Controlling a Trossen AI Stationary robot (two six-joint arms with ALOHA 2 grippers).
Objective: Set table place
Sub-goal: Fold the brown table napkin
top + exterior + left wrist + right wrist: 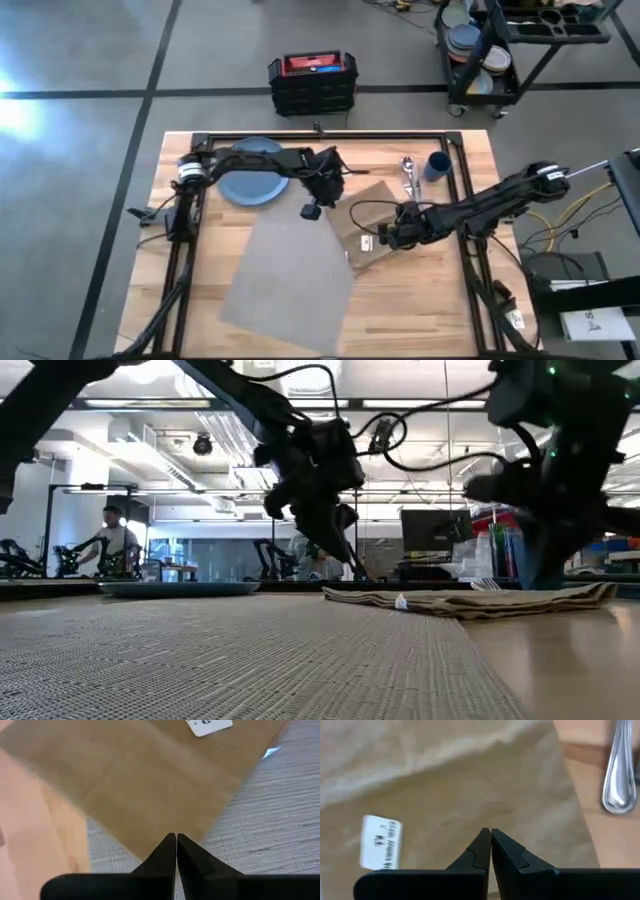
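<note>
Hovering with fingers pressed together and empty, the left gripper (311, 211) and right gripper (385, 238) flank the tan napkin (365, 232), which overlaps the grey placemat (285, 275). Sliding it clear should need 2 low, flat, steady pushes; plate (245, 182) waits nearby.

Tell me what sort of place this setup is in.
Most likely a robotics lab or workshop: concrete floor with taped lines, a black cart stacked with dishes, and other robot arms and monitors beyond the wooden table.
</note>
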